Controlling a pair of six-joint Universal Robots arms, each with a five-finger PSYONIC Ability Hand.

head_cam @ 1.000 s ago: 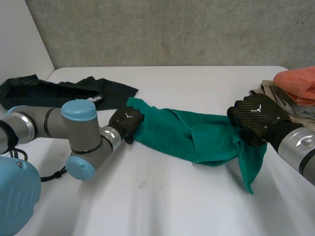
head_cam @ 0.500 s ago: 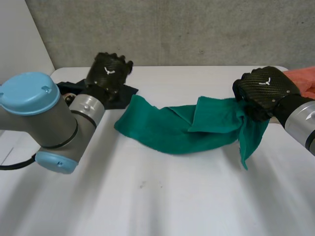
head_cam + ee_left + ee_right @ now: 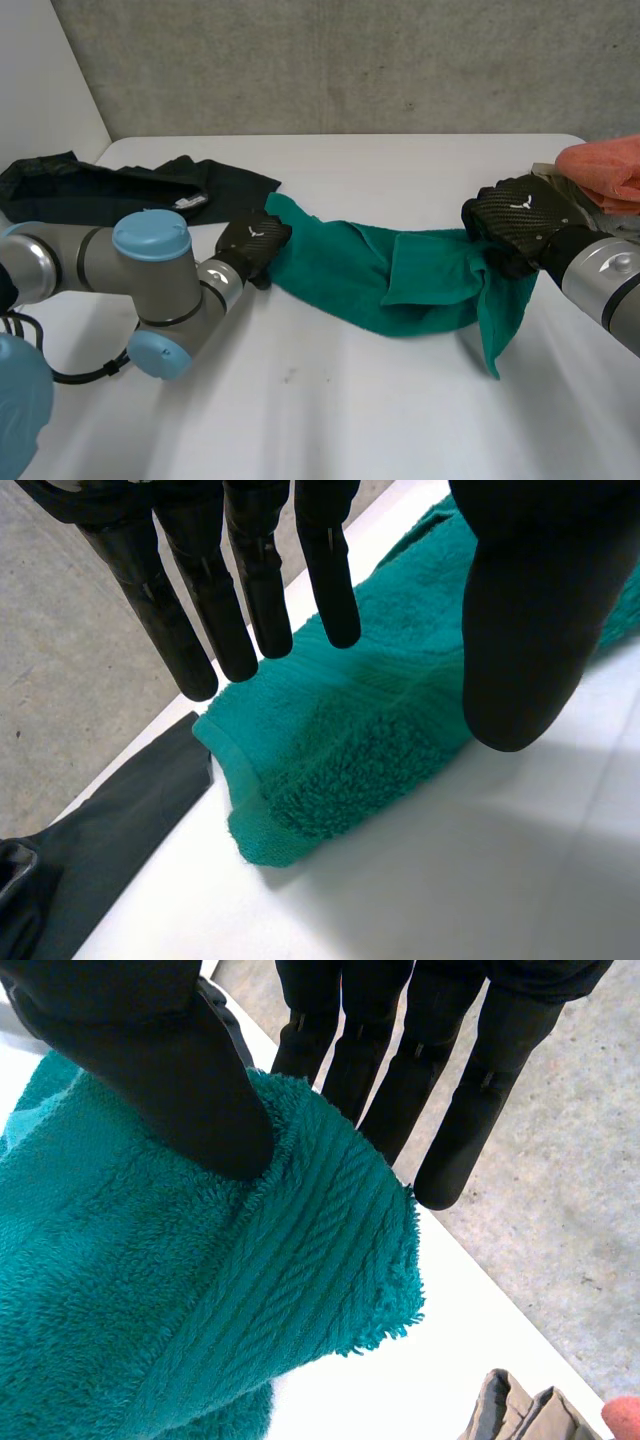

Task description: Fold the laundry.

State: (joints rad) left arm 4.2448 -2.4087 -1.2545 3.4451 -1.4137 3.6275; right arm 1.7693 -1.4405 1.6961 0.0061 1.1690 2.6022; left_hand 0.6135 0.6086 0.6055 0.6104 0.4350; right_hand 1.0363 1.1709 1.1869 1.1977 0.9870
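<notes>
**One end of the green towel point(image 3: 370, 275) lifted**

At frame right, the right hand point(image 3: 520, 225) pinches the towel's end between thumb and straight fingers, raising it so a corner hangs. The rest sags across the centre of the surface point(image 3: 350, 400). Centre left, the left hand point(image 3: 252, 243) hovers at the other end, fingers straight and holding nothing, probably poised to grasp.

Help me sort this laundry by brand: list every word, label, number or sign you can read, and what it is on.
No text here can be read.
White tag on the black garment: too small to read.
White marks on the backs of the left hand and the right hand: emblems, no letters.
Green towel: no lettering on its visible side.
</notes>
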